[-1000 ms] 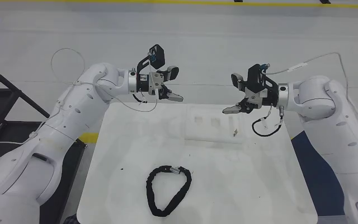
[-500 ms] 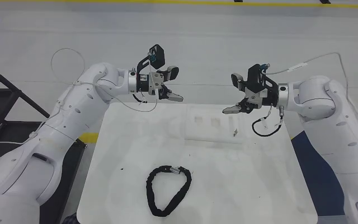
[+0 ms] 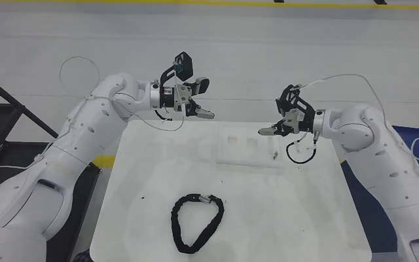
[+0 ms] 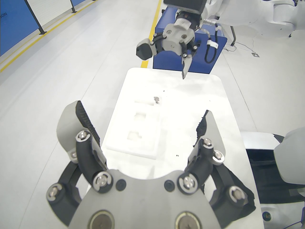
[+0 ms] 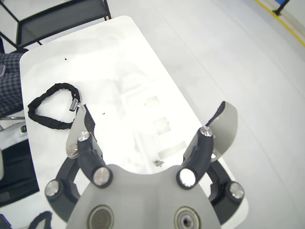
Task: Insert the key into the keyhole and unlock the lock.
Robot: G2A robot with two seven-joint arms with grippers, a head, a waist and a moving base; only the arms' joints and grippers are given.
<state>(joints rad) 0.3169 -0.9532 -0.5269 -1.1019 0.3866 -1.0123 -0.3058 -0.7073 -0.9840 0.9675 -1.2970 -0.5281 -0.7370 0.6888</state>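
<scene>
Closest to the robot, the black chain lock lies in a closed loop on the white surface, its silver cylinder on the loop's far side. Further in sits a white foam tray with shallow recesses, and the small key rests on the tray's end nearest the right arm, well apart from the lock. Over the far edge, the left gripper and right gripper hang above the surface facing each other, the fingers of each released wide and holding nothing
</scene>
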